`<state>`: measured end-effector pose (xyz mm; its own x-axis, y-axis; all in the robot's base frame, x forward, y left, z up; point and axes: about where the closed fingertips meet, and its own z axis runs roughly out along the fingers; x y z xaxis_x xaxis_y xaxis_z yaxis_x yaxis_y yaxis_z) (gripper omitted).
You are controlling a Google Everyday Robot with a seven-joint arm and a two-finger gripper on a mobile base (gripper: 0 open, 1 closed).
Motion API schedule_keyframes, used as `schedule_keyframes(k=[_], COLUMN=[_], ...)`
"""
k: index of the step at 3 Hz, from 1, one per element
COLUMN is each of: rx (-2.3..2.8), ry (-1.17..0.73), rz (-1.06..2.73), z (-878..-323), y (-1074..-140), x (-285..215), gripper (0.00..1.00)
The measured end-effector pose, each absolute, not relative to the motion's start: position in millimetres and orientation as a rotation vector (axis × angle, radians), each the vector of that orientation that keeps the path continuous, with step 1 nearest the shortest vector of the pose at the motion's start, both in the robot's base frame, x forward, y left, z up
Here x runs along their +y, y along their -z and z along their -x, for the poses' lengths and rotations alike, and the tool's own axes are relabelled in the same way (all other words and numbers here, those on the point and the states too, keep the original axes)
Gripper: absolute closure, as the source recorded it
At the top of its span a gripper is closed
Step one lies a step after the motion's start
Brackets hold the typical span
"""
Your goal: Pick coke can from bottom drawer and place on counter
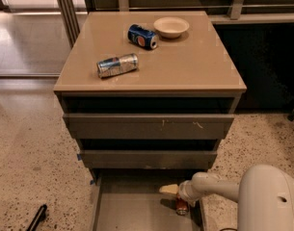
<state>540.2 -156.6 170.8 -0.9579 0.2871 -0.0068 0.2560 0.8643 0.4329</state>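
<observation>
Scene: a dark cabinet (64, 105) with three drawers stands on a speckled floor (31, 153), seen from the front and a little above.
Counter (199, 71): a glossy tan top, roughly square, with three things on it.
Blue can (142, 36): lies on its side at about 11 o'clock from the counter's middle, towards the back.
Bowl (171, 27): pale and shallow, upright at about 1 o'clock, just beside the blue can on its right.
Silver can (117, 65): silver and blue, on its side at about 9 o'clock, near the left edge and well apart from the other two.
Upper drawers: the top drawer (146, 126) and middle drawer (146, 159) each stick out a little way, with dark gaps above them.
Bottom drawer (127, 206): pulled well out at floor level, showing a grey inside.
Coke can (181, 206): red, inside the bottom drawer at its right side, at about 4 o'clock from the drawer's middle. It looks upright, though only part of it shows.
Arm (219, 186): white, reaching in from 3 o'clock, out of the rounded white robot body (269, 201) at lower right.
Gripper (171, 190): low over the bottom drawer, right above the coke can at its 11 o'clock, with a cream tip pointing left.
Grip: the gripper is open and has no hold of the coke can; it only hangs over it.
</observation>
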Motion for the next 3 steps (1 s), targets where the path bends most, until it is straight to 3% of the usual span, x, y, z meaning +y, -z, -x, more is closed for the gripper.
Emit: schedule_keyframes(k=[3], rx=[3.088], ry=[-0.457], rz=[-0.429], z=[-528], y=[-128], x=[-171], gripper=[0.00])
